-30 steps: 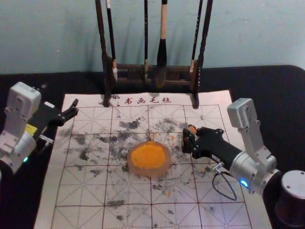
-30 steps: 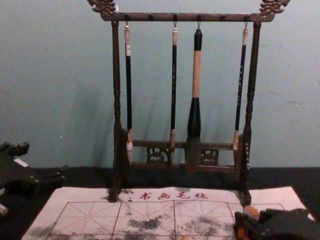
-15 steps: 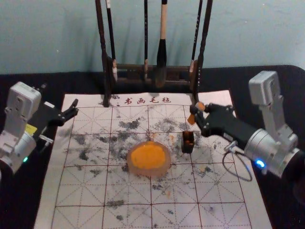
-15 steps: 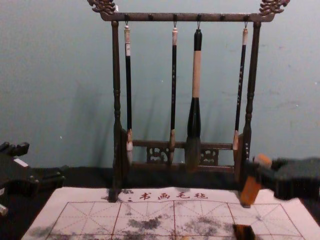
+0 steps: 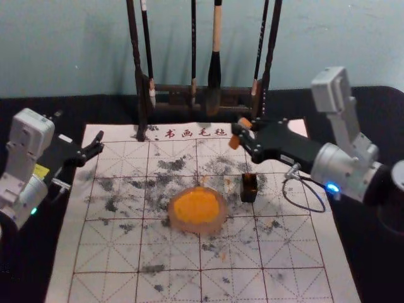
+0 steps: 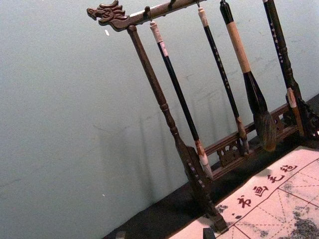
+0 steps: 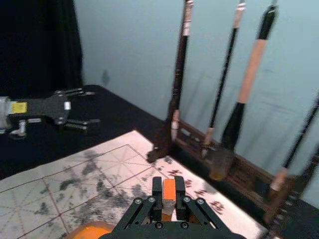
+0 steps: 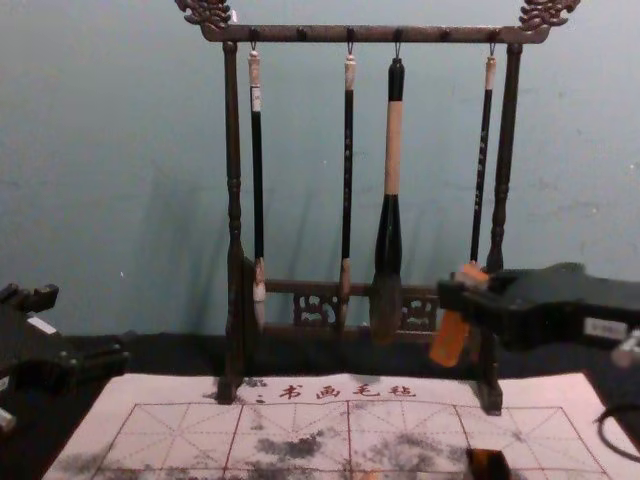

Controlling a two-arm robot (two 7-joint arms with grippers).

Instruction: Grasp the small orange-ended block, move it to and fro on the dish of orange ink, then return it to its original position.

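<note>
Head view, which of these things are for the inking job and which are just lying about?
For the job:
- orange-ended block
- right tool, gripping it
- dish of orange ink
- dark box, likely the block's holder

Just about:
- brush stand
- hanging brushes
- printed mat
- left tool, parked, open

The head view looks forward and down over the mat [image 5: 113,252] and dish [image 5: 218,224]; the chest view, lower, faces the brush rack [image 8: 370,34] nearly level; the left wrist view faces it aslant; the right wrist view looks obliquely across the mat, dish near; all 4 share brush rack and mat
</note>
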